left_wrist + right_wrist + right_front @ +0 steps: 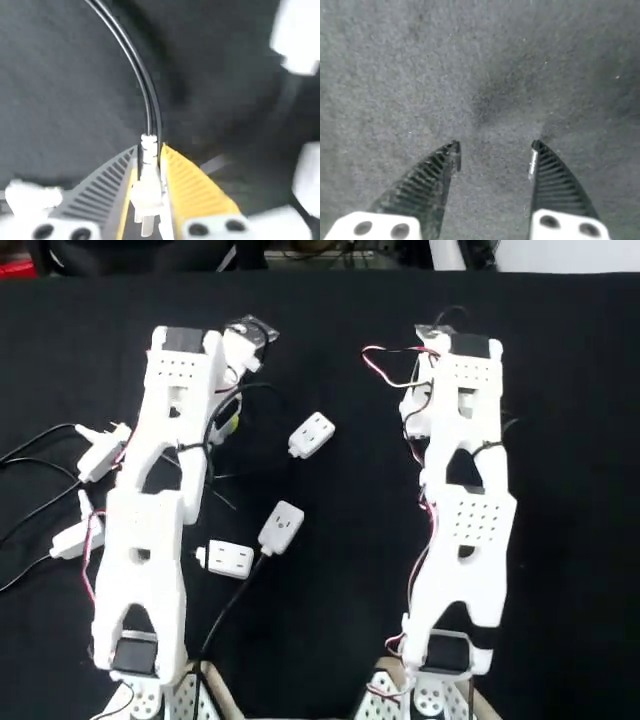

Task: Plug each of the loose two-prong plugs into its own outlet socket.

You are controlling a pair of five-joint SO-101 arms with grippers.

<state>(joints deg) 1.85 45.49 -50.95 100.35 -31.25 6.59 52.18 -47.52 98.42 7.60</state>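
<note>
The left claw (150, 150) pinches a small white plastic two-prong plug (146, 192) between its tips; the thin black cord (142, 80) runs out ahead. The plug looks light, hard and slippery, best held by its body. The right claw (492, 150) gapes open, empty.

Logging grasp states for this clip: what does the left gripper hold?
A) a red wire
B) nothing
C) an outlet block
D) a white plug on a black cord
D: in the left wrist view, the left gripper is shut on a white plug trailing its black cord.
</note>
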